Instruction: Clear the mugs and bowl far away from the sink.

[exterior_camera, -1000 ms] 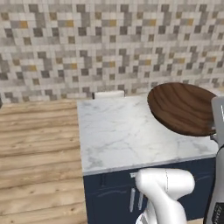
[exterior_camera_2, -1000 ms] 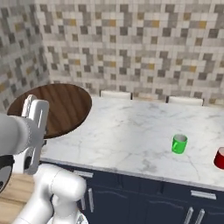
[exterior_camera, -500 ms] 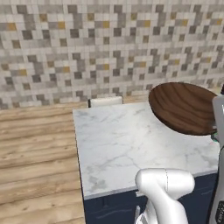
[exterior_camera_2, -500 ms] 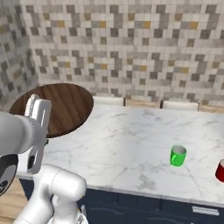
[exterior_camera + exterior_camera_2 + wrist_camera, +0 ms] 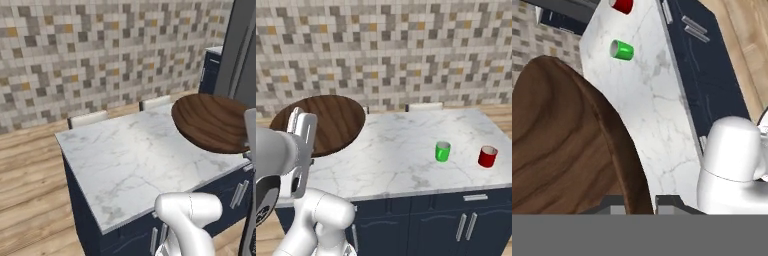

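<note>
- Left base view: bowl (image 5: 214,122), dark brown with wood grain, raised over the right end of the marble worktop (image 5: 125,160). Seen from its broad side, rim overhanging the worktop's right edge. Navy cabinet fronts (image 5: 235,192) below the worktop; mosaic tile wall (image 5: 100,50) behind; wood floor (image 5: 30,170) to the left.
- Right base view: bowl (image 5: 331,120) at the left end of the worktop (image 5: 401,150), partly behind the white arm. Green mug (image 5: 442,151) standing upright on the worktop, right of centre. Red mug (image 5: 487,156) upright near the right edge, just beside the green mug but apart from it. Both mugs well apart from the bowl.
- Hand view: fingers (image 5: 641,204) set narrow, clamped on the rim of the bowl (image 5: 557,150), one tip to each side of the rim. Green mug (image 5: 621,50) and red mug (image 5: 621,5) far along the worktop (image 5: 657,100), near the top of the picture. Cabinet fronts (image 5: 707,65) to the right of the worktop.
</note>
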